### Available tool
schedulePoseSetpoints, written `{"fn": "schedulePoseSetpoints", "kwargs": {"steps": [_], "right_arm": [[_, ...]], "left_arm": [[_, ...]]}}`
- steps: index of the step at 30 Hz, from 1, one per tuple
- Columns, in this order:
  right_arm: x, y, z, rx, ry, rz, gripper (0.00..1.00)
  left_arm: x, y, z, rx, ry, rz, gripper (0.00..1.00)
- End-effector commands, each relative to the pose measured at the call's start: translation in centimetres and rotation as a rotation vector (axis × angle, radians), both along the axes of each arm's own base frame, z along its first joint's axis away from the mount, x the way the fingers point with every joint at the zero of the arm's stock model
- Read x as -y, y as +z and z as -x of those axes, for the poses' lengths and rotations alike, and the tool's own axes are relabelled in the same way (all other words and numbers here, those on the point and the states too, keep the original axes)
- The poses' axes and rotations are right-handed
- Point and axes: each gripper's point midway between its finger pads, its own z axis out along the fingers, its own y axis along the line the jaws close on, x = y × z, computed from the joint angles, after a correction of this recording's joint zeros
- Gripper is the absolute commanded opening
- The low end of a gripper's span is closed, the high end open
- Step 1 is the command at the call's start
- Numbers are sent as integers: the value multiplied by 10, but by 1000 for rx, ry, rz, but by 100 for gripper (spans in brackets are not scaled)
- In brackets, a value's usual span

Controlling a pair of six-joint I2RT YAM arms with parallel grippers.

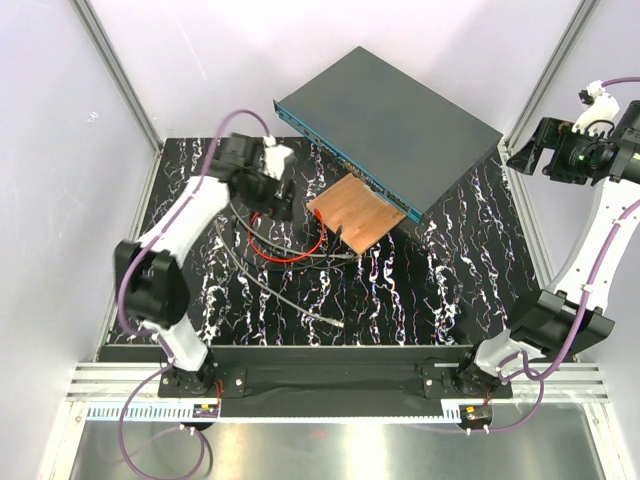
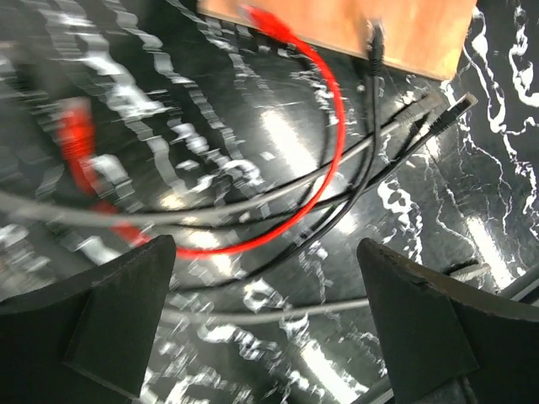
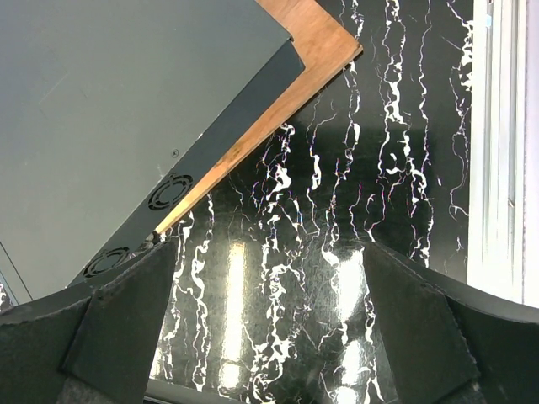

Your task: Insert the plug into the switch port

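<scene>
Near the socket face of the switch (image 1: 390,125), the left gripper (image 2: 263,248) is hovering jaws-wide over loose cables (image 2: 337,143), probably lining up on a plug (image 2: 459,103) lying unheld, while the right gripper (image 3: 269,252) is hanging open off the switch's opposite side, likely to brace it.

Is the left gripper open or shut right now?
Open. The left gripper holds nothing; its fingers stand wide apart, with loose cables on the table showing between them.

Overhead and right-wrist views share switch (image 1: 390,125).
</scene>
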Motion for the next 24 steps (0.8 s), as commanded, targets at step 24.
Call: {"fn": "schedulePoseSetpoints", "kwargs": {"steps": [24], "right_arm": [[4, 16, -6, -15, -9, -7, 100]], "left_arm": [[123, -124, -11, -252, -58, 221, 53]]}}
